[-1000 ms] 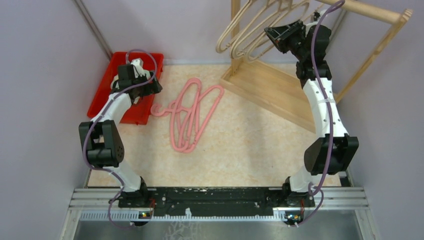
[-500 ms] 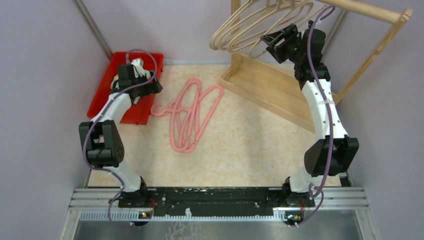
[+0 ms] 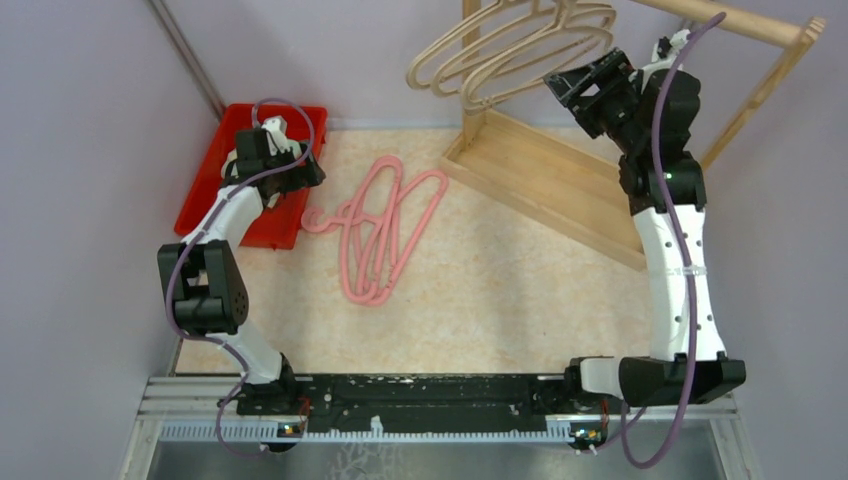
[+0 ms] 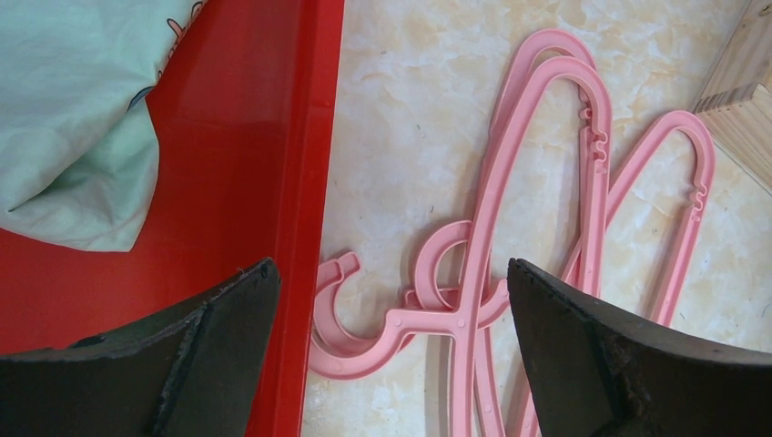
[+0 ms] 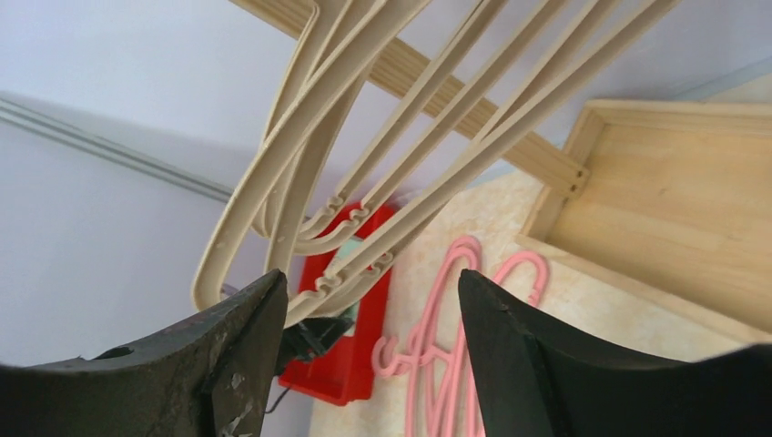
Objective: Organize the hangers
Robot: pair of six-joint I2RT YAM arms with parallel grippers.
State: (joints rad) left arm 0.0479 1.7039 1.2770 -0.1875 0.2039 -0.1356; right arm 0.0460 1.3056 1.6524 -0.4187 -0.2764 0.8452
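Several beige hangers hang from the wooden rack's bar at the back, swung out to the left; they also show in the right wrist view. A pile of pink hangers lies flat on the marbled table; they show in the left wrist view and in the right wrist view. My right gripper is open and empty, raised beside the beige hangers' lower right ends. My left gripper is open and empty, over the red bin's right rim and the pink hooks.
A red bin with pale green cloth sits at the left back. The light wooden rack's base tray and slanted frame fill the back right. Grey walls close in on both sides.
My right arm has risen and swung right, away from the beige hangers. The beige hangers have swung further left and up. The left arm has not moved.
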